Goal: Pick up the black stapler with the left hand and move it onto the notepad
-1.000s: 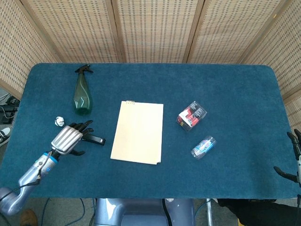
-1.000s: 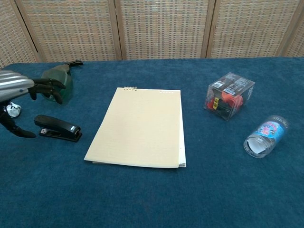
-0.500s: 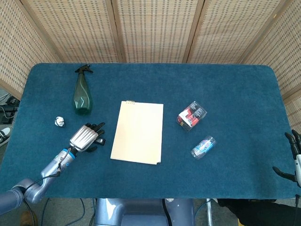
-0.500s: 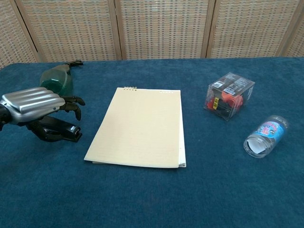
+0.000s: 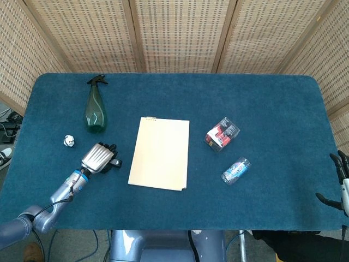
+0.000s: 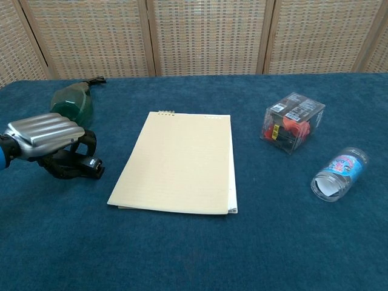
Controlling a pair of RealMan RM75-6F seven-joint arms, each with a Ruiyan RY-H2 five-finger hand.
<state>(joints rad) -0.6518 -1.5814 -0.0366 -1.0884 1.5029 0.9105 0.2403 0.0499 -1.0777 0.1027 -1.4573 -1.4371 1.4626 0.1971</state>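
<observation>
The black stapler (image 6: 86, 167) lies on the blue tablecloth just left of the cream notepad (image 6: 176, 162); only its right end shows from under my left hand (image 6: 47, 136). That hand covers the stapler from above, and its dark fingers (image 6: 88, 142) curl down around the stapler's body. From the head view, the left hand (image 5: 98, 157) sits over the stapler (image 5: 116, 162), a short gap from the notepad (image 5: 160, 153). My right hand (image 5: 341, 185) hangs off the table's right edge, fingers apart, holding nothing.
A green spray bottle (image 5: 95, 109) lies behind the left hand, and a small white ball (image 5: 68, 141) is to its left. Right of the notepad stand a clear box (image 6: 292, 121) with red contents and a small jar (image 6: 338, 173) on its side.
The left hand came down onto the stapler. Its fingers, stretched out half a second ago, have now curled down around the stapler.
</observation>
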